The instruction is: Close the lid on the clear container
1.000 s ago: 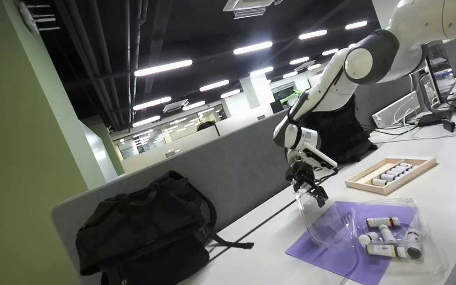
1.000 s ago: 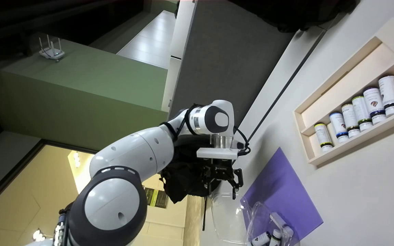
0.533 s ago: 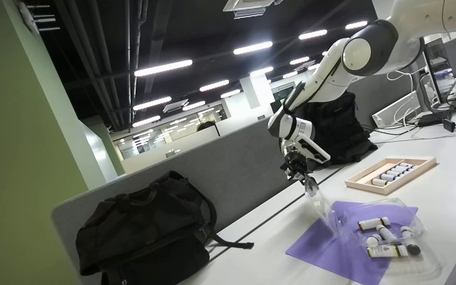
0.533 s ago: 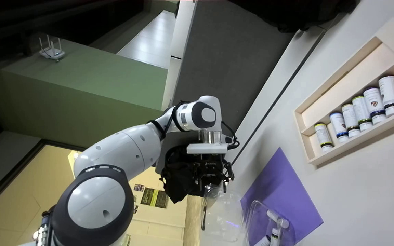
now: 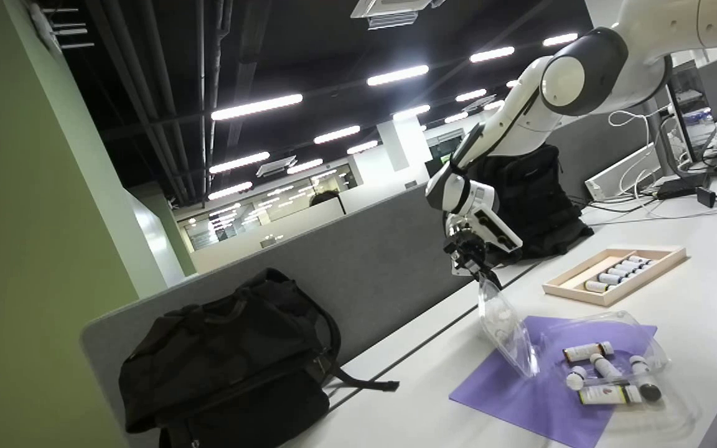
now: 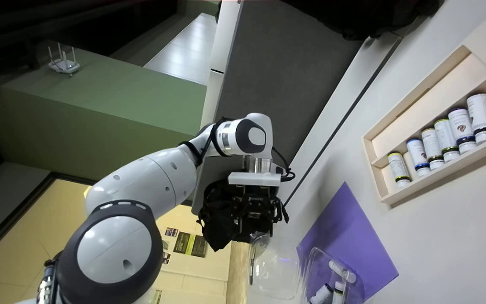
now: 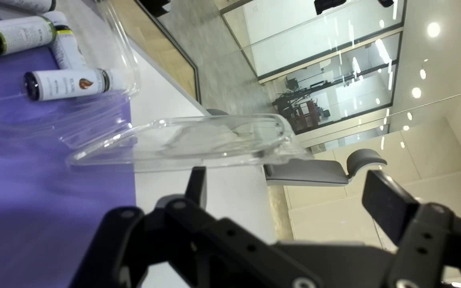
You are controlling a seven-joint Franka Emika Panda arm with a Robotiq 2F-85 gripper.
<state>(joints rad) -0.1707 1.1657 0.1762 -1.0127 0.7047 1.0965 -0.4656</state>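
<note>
The clear container (image 5: 662, 358) lies open on a purple sheet, with several white-labelled bottles (image 5: 607, 394) inside. Its edge also shows in the wrist view (image 7: 133, 74) and in an exterior view (image 6: 310, 264). The transparent lid (image 5: 506, 330) stands raised and steeply tilted beside the container, its lower edge near the container's side. It also shows in the wrist view (image 7: 198, 142) and in an exterior view (image 6: 274, 272). My gripper (image 7: 288, 180) is open, with nothing between its fingers. In both exterior views (image 5: 488, 278) (image 6: 256, 229) it is at the lid's upper edge; I cannot tell whether they touch.
The purple sheet (image 5: 498, 398) lies on the white table. A wooden tray (image 5: 576, 295) with a row of bottles stands farther back. A black backpack (image 5: 228, 361) and another backpack (image 5: 514, 199) stand by the grey partition (image 5: 365, 274).
My open gripper has moved up and back, away from the container. The lid has swung to a steeper, more edge-on tilt. The container and some bottles in it have shifted slightly.
</note>
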